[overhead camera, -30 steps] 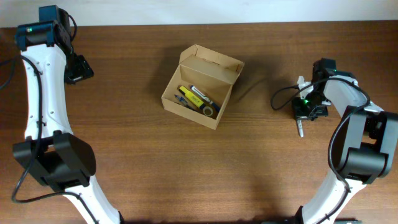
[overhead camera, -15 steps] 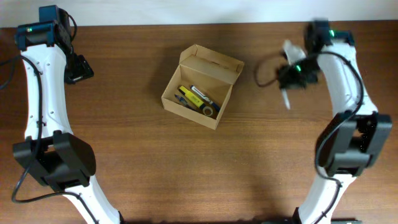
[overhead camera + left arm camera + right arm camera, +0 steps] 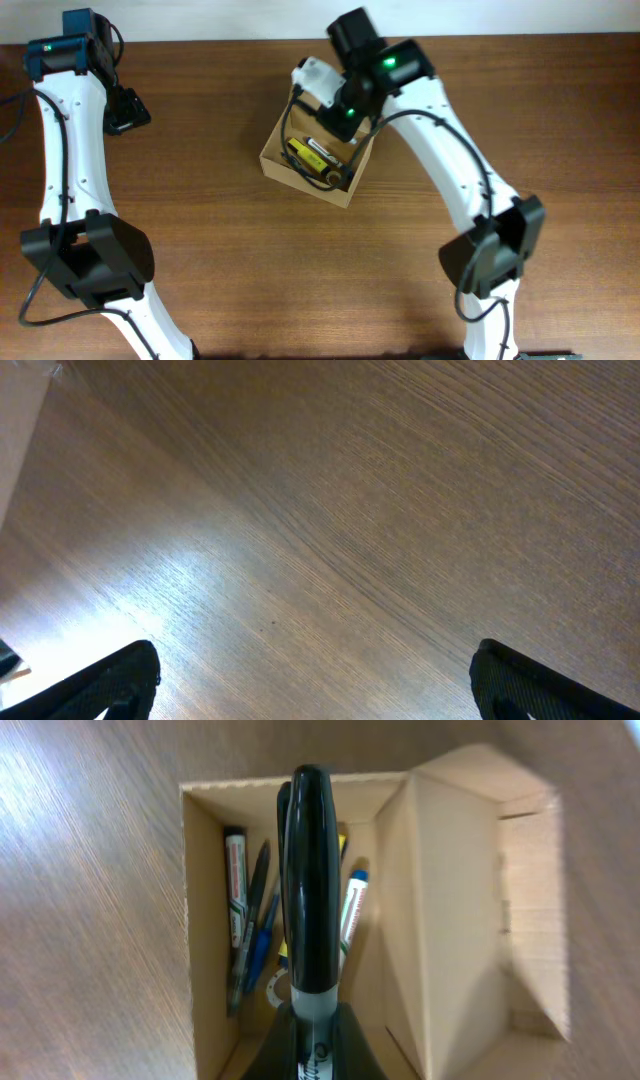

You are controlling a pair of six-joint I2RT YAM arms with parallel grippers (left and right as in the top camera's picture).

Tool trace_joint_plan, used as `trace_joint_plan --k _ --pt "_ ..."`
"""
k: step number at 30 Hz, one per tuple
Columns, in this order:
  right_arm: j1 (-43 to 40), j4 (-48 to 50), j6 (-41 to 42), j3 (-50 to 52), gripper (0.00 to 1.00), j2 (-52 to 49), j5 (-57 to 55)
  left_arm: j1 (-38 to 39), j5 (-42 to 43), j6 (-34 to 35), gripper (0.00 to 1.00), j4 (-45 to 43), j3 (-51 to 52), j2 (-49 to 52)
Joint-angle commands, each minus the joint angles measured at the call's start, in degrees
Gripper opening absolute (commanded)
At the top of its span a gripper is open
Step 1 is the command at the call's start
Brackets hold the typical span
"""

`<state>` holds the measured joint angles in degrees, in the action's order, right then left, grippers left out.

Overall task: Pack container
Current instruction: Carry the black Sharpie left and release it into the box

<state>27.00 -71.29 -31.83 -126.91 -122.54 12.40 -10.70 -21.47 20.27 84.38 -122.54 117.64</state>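
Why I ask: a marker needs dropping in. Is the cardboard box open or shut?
Open: the cardboard box has its flap lid raised, with pens visible inside.

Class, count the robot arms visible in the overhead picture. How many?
2. The left arm is along the table's left edge; the right arm reaches over the container, its tool shut on a black marker.

we grip a black marker [image 3: 308, 870] by its grey end in our right gripper [image 3: 312, 1042], its body lying over the open cardboard box [image 3: 205, 935]. inside we see a white-labelled marker [image 3: 236, 885], a blue pen [image 3: 262, 940] and a blue-capped marker [image 3: 351, 915]. the flap lid [image 3: 530, 920] stands open on the right, over the wooden table [image 3: 90, 870].
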Motion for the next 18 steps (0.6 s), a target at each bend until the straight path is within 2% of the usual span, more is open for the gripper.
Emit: trace_joint_plan --k 1,14,15,16,17,18 --pt "1.1 0.1 -2.5 -0.6 0.04 -6.0 -1.4 -0.4 -0.4 -0.6 1.00 0.0 0.3 0.5" --pt "1.6 -2.7 -2.2 -0.5 0.05 -15.6 2.4 -0.4 -0.4 -0.6 1.00 0.0 0.3 0.5" --pt "1.6 -2.8 -1.9 -0.5 0.16 -15.6 2.4 -0.4 -0.4 -0.6 1.00 0.0 0.3 0.5" --pt "1.6 -2.8 -1.5 -0.5 0.36 -15.6 2.4 -0.4 -0.4 -0.6 1.00 0.0 0.3 0.5" --pt "1.6 -2.8 -0.7 -0.5 0.50 -15.5 2.4 -0.4 -0.4 -0.6 1.00 0.0 0.3 0.5" --pt "1.6 -3.0 0.3 -0.5 0.57 -15.5 2.2 -0.4 -0.4 -0.6 1.00 0.0 0.3 0.5"
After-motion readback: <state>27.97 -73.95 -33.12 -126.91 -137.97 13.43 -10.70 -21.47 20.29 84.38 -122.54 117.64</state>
